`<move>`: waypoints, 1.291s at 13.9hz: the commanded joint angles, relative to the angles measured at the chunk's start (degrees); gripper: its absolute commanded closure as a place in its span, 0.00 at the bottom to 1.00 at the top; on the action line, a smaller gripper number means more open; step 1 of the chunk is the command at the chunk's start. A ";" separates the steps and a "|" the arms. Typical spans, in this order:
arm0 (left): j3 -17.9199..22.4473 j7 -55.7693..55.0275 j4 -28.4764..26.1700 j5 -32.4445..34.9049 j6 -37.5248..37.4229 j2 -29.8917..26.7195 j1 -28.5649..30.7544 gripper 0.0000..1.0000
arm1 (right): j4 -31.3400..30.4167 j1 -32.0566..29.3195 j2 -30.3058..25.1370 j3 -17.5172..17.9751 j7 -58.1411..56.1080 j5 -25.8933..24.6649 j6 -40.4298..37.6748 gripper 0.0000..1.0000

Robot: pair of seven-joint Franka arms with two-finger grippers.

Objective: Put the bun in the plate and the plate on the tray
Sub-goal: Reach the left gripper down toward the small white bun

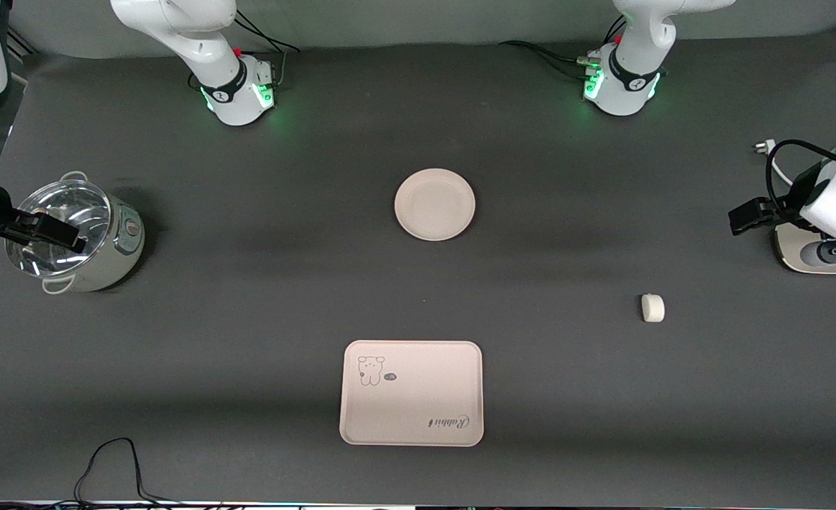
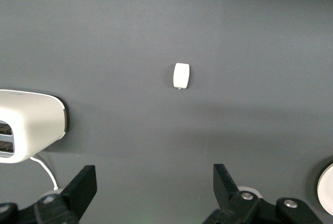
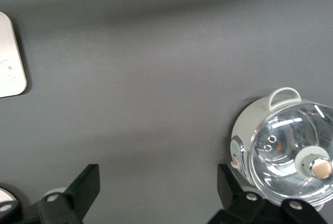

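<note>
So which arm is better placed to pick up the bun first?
Left, probably. The left claw hangs open over the left arm's end of the table, where the bun lies bare. The right claw, also open, is over the pot.

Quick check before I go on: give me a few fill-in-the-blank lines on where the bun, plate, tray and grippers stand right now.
1. The small white rounded bun lies on the bare ____.
2. The round cream plate holds ____.
3. The rectangular cream tray lies ____ to the front camera than the plate.
4. The left gripper and right gripper are both ____.

Missing words: table; nothing; nearer; open

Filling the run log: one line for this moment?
bun on table | plate empty | tray empty | left claw, right claw open
</note>
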 commanded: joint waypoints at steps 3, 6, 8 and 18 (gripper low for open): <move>-0.06 0.30 1.98 -0.54 -1.26 0.86 -0.25 0.00 | 1.76 0.45 0.78 -0.27 -0.53 -0.60 -4.27 0.00; -0.15 1.08 1.98 -0.71 -0.56 1.13 0.10 0.00 | 1.94 0.37 0.78 -0.44 -0.36 -0.16 -4.28 0.00; -0.23 1.17 2.07 -0.71 -0.30 1.65 0.10 0.00 | 2.37 0.37 0.69 -0.44 -0.36 -0.07 -4.19 0.00; -0.41 1.17 3.83 -0.63 10.50 16.84 -1.22 0.00 | 3.08 0.37 1.12 -0.53 0.08 1.33 -4.28 0.00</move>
